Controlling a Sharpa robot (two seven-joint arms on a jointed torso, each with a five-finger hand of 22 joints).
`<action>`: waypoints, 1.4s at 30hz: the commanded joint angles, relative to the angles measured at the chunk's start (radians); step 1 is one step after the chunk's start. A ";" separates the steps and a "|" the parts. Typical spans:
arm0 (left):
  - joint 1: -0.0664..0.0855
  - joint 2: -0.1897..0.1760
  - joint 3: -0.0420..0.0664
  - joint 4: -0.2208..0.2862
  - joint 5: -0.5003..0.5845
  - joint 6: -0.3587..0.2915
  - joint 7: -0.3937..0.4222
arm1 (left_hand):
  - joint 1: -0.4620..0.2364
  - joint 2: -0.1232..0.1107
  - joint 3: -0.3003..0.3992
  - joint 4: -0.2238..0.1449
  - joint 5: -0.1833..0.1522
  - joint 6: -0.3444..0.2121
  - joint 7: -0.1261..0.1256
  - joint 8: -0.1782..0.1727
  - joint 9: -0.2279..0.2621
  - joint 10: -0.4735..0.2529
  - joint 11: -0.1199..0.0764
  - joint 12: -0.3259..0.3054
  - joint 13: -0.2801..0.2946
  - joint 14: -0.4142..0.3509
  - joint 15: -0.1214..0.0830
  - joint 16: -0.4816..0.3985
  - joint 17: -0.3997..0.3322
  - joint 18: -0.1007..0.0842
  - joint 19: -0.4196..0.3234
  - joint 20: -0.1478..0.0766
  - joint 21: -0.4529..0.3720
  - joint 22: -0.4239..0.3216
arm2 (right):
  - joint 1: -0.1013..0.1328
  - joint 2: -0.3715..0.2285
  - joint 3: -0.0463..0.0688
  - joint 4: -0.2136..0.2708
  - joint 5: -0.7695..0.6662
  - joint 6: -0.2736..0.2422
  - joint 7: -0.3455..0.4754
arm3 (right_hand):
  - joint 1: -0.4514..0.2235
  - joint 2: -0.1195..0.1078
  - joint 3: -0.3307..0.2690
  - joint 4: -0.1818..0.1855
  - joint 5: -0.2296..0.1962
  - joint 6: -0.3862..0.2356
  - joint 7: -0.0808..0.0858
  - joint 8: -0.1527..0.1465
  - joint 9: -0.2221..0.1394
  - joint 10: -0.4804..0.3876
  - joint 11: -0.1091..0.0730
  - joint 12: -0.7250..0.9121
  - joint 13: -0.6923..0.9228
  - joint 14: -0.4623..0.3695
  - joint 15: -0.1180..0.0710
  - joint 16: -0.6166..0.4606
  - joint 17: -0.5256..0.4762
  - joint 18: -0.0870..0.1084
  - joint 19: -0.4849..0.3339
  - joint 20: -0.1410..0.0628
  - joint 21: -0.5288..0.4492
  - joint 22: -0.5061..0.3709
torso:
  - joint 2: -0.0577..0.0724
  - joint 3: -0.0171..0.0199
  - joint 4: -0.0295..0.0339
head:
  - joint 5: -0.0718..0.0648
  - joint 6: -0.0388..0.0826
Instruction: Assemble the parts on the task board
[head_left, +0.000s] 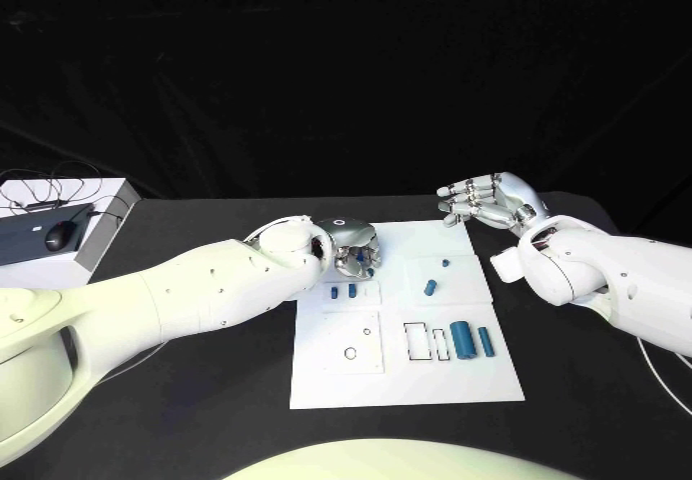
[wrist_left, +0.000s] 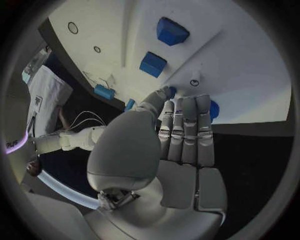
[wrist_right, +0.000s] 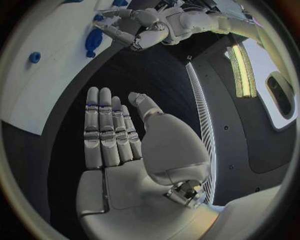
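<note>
The white task board lies in the middle of the black table. Small blue parts lie scattered on it, with larger blue parts beside outlined slots near its right side. My left hand hovers over the board's far left area, fingers partly curled. In the left wrist view its fingertips reach two small blue parts near the board's edge; nothing is gripped. My right hand is raised beyond the board's far right corner, partly curled and empty, as its fingers show.
A white box carrying a black device and cables stands at the table's left edge. Two blue blocks lie further along the board in the left wrist view. Bare black table surrounds the board.
</note>
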 joint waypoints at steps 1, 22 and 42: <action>0.000 0.004 0.000 -0.001 0.004 0.023 0.011 | 0.001 0.009 0.006 0.001 -0.004 0.010 0.002 -0.005 -0.001 0.005 -0.001 -0.004 0.000 0.000 -0.006 0.003 0.000 -0.009 0.000 -0.009 0.007 0.017 | 0.000 0.001 0.001 0.001 0.001 0.006 0.013 | 0.004 0.004 -0.004 0.000 0.004 0.001 0.006 -0.006 -0.001 0.007 -0.003 -0.005 -0.002 0.004 -0.001 -0.006 -0.001 -0.013 -0.009 -0.001 0.002 0.001 | 0.000 0.0001 -0.0002 | 0.000 0.000; 0.000 0.009 -0.009 -0.010 0.011 0.055 0.011 | -0.006 0.022 0.019 -0.001 -0.004 0.027 0.010 -0.006 -0.001 0.016 0.003 -0.010 -0.001 -0.004 0.001 0.016 -0.001 -0.005 -0.006 -0.003 0.017 0.017 | 0.000 0.001 0.001 0.002 0.001 0.007 0.013 | 0.003 0.004 -0.004 0.002 0.005 0.002 0.005 -0.005 -0.001 0.007 -0.003 -0.005 -0.002 0.004 -0.002 -0.005 -0.001 -0.012 -0.011 -0.001 0.005 0.004 | 0.000 0.0003 0.0001 | 0.000 -0.002; -0.001 -0.003 -0.010 0.000 0.039 -0.051 0.040 | 0.020 0.061 0.060 -0.049 -0.012 0.097 0.036 -0.005 0.000 0.102 -0.007 -0.012 0.002 0.039 -0.009 0.047 0.018 0.006 0.005 -0.014 0.072 0.021 | 0.000 0.000 0.001 0.003 0.001 0.008 0.011 | 0.003 0.004 -0.004 0.002 0.005 0.002 0.005 -0.005 -0.001 0.007 -0.003 -0.005 -0.002 0.004 -0.002 -0.005 -0.001 -0.012 -0.011 -0.001 0.005 0.004 | 0.000 0.0000 -0.0001 | 0.001 0.002</action>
